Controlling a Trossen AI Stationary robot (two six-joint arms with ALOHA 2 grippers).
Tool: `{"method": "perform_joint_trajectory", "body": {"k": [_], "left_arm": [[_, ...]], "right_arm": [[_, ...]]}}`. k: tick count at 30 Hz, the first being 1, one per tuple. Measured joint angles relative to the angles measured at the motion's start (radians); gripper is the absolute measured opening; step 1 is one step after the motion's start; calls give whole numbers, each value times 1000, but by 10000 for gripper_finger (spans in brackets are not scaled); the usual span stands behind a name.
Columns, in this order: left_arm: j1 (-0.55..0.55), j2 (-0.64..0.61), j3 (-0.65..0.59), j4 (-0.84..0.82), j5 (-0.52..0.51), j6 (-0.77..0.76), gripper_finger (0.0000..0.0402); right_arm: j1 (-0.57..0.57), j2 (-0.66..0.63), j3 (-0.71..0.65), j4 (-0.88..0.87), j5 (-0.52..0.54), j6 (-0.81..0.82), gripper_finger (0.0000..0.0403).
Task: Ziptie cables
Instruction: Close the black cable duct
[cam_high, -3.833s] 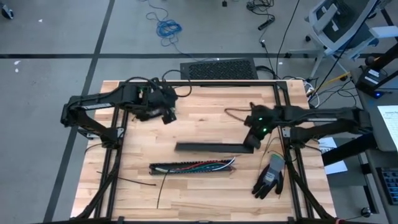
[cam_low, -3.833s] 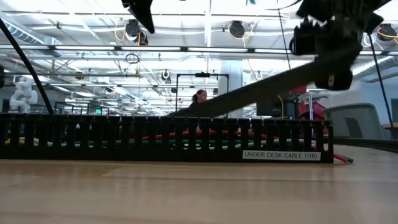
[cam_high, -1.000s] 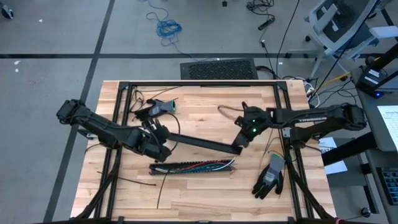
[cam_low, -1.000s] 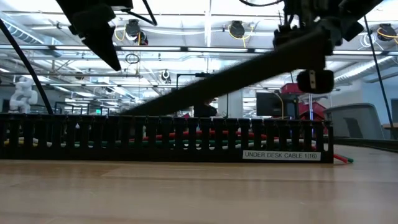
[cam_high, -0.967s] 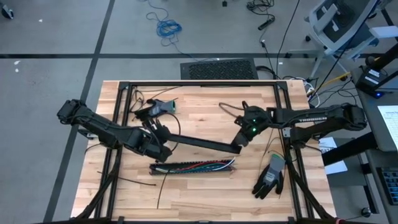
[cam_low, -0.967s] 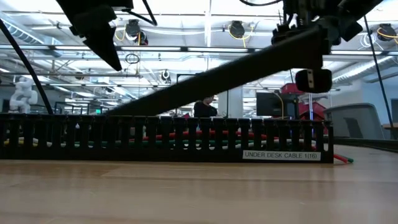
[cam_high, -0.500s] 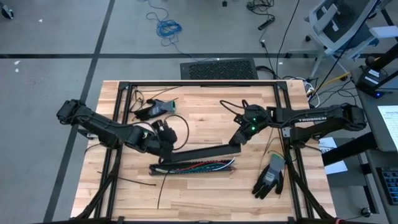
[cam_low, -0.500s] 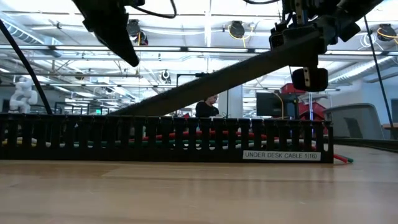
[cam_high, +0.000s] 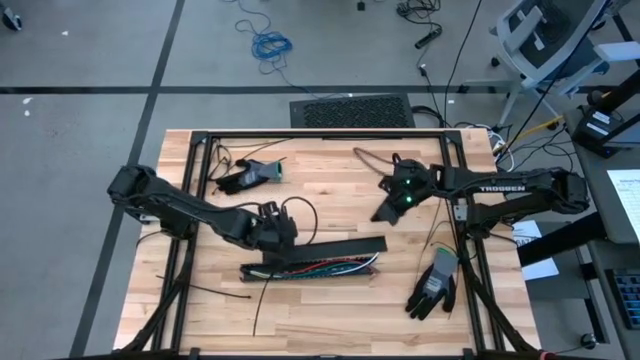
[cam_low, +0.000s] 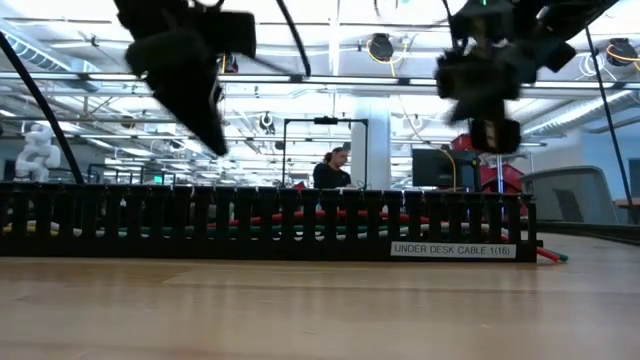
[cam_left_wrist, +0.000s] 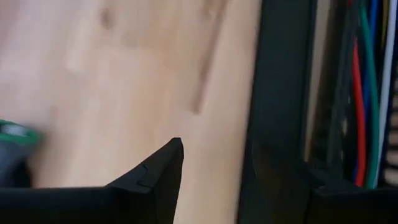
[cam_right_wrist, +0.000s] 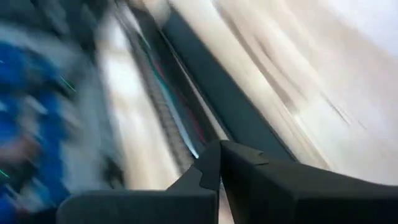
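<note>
The coloured cables (cam_high: 318, 266) — thin, bendy wires in blue, white, red and green — lie in a long black plastic tray with comb-like slotted walls (cam_high: 300, 272), near the front edge of the wooden desk (cam_high: 330, 310), about halfway along it. In the low view a white label is stuck near one end of the tray. A long, flat black plastic lid strip (cam_high: 335, 246) lies just behind the tray, slanting so one end rests on it — it is not snapped on, so that job looks unfinished. No tie goes around the wires yet, and thin stiff black plastic strips (cam_high: 215, 293) lie loose near the front left corner. The left gripper (cam_high: 272, 232) sits low over the lid's left end; I cannot tell if its claw is gripping. The right gripper (cam_high: 385, 211) hangs above the desk toward the back right, and its claw is hard to read too. A soft grey and black glove (cam_high: 434, 283) lies by the right edge.
</note>
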Motion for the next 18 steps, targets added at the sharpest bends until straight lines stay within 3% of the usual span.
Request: {"method": "perform_joint_trajectory", "body": {"k": [3, 6, 9, 18], "left_arm": [[2, 45, 0, -24, 58, 4, 192], [2, 70, 0, -26, 77, 4, 192], [2, 83, 0, -23, 80, 4, 192], [2, 84, 0, -23, 80, -4, 192]], "right_arm": [[33, 15, 0, -248, 75, -183, 0], [95, 40, -2, -331, 204, -324, 3], [167, 90, -2, -270, 277, -411, 22], [275, 332, 0, -79, 386, -442, 111]]}}
